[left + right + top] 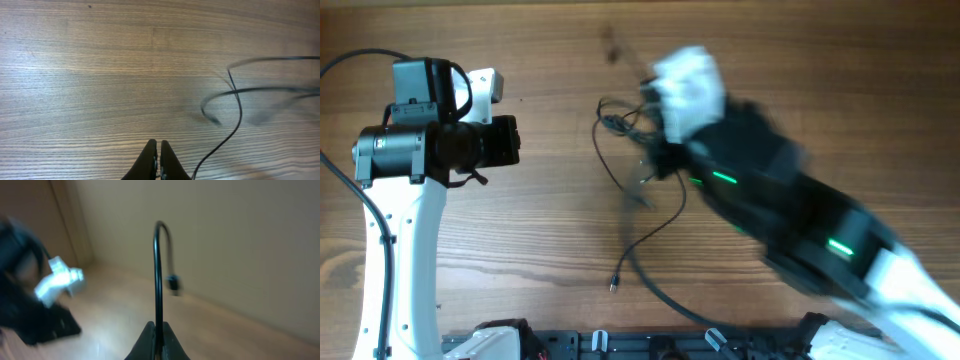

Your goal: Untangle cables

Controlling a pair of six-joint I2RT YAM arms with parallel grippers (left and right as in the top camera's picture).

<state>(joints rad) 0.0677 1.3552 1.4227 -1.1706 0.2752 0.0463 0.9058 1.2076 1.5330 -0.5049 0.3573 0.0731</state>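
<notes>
Right now my right gripper [156, 330] is pinched shut on one cable [158, 275], which arches up to a small plug [173, 283]. My left gripper [158, 155] is closed and empty above the table [100, 75], with the other cables [240, 112] looping loosely nearby.

Soft, even room light lies on the wooden table [550, 240], with only faint shadows. Seen from above, the right arm [760, 190] is smeared with motion blur, while the left arm [410, 150] looks crisp. The cables [240, 107] streak in the left wrist view; the right wrist view is hazy all over.
</notes>
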